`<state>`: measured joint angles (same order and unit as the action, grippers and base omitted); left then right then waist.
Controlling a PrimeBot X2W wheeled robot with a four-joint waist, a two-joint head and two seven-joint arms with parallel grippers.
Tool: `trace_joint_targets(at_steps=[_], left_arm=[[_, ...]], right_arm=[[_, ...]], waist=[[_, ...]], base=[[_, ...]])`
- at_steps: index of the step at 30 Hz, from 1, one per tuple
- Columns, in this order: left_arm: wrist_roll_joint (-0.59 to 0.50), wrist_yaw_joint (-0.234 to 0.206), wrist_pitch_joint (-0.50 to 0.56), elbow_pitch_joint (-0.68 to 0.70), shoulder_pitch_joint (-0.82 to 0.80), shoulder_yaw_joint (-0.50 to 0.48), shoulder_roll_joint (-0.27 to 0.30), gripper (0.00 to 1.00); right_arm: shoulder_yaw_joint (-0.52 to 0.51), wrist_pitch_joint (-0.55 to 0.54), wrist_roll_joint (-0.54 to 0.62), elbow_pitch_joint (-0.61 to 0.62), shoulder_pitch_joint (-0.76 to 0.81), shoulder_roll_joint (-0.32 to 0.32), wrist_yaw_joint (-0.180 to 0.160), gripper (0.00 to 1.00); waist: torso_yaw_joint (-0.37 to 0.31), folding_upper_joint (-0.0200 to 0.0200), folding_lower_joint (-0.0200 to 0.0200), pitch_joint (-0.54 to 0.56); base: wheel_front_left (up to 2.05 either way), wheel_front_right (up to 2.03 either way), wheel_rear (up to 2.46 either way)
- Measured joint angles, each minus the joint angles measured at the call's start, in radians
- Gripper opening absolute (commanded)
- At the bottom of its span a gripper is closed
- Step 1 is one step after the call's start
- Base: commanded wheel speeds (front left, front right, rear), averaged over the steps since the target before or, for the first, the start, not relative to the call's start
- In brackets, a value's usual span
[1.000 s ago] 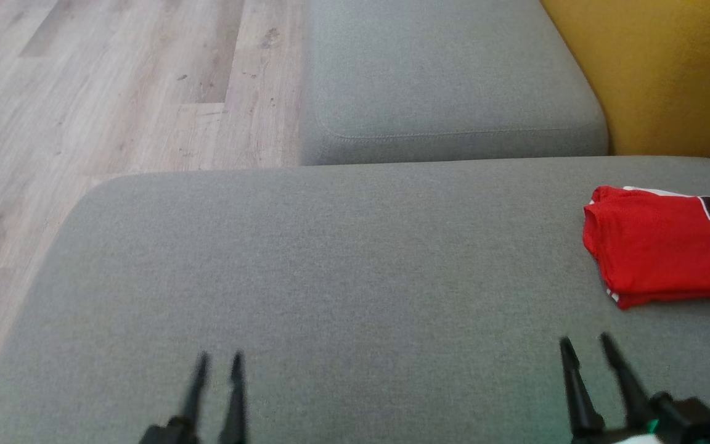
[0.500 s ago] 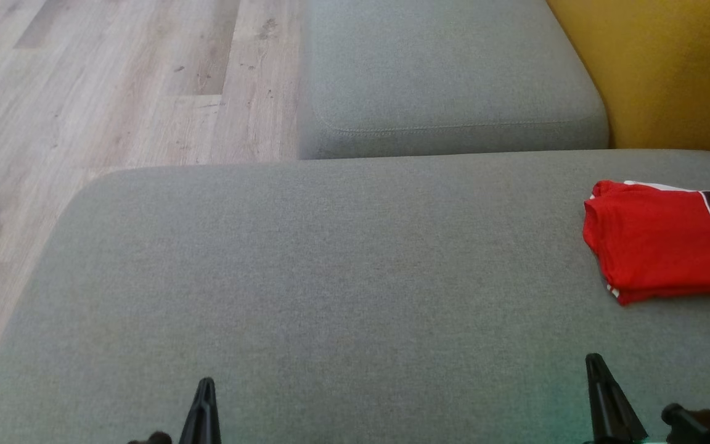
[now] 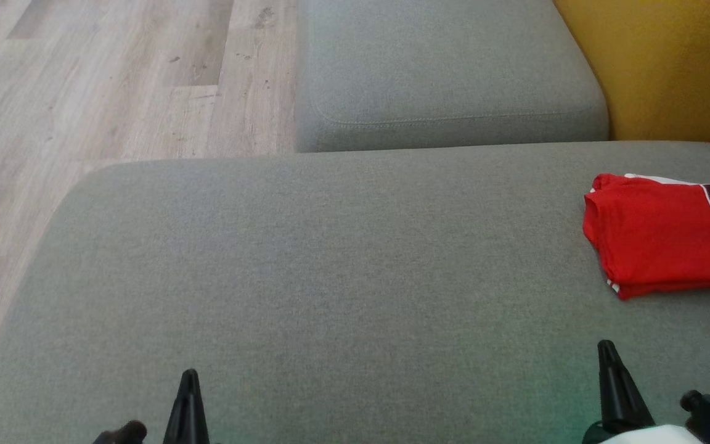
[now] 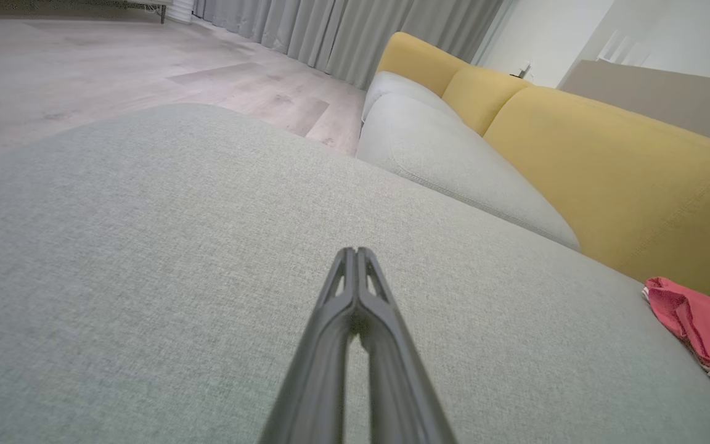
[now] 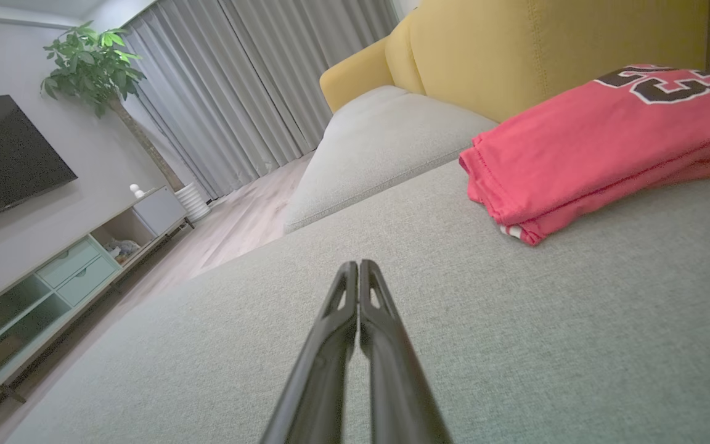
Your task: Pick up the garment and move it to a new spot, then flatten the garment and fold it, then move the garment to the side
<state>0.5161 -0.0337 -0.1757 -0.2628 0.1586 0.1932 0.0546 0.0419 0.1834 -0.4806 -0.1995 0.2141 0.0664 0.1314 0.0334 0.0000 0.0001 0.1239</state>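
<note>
The left gripper [image 4: 355, 251] now has its 2 fingers pressed together, holding nothing. So does the right gripper [image 5: 358, 264] (both were spread 1 second ago). The folded red garment [image 3: 663, 234] lies far right on the sofa seat [image 3: 330, 277], so the job looks done.

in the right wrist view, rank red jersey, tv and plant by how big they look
1. Red jersey: largest by far, though it is nearest the camera.
2. TV and plant: look about alike, so no ranking.
</note>
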Motion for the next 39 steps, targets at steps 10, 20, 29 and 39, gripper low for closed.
trace_joint_targets(at_steps=[10, 20, 29, 39], left_arm=[[0.111, 0.016, 0.026, -0.001, -0.019, -0.021, 0.001, 0.00], [0.222, 0.034, 0.053, -0.002, -0.040, -0.041, 0.001, 0.00], [0.312, 0.044, 0.079, -0.004, -0.057, -0.067, 0.001, 0.00], [0.421, 0.061, 0.104, -0.006, -0.082, -0.097, 0.001, 0.00]], right_arm=[[-0.016, -0.026, -0.117, -0.009, -0.014, 0.000, 0.000, 0.00], [-0.027, -0.056, -0.233, -0.012, -0.043, 0.000, 0.000, 0.00], [-0.043, -0.078, -0.324, -0.020, -0.073, 0.000, 0.000, 0.00], [-0.055, -0.105, -0.439, -0.029, -0.084, 0.000, 0.000, 0.00]], waist=[[-0.003, 0.0000, 0.0000, -0.013], [-0.007, 0.0000, 0.0000, -0.026], [-0.010, 0.0000, 0.0000, -0.036], [-0.013, 0.0000, 0.0000, -0.049]], base=[[0.00, 0.00, 0.00], [0.00, 0.00, 0.00], [0.00, 0.00, 0.00], [0.00, 0.00, 0.00]])
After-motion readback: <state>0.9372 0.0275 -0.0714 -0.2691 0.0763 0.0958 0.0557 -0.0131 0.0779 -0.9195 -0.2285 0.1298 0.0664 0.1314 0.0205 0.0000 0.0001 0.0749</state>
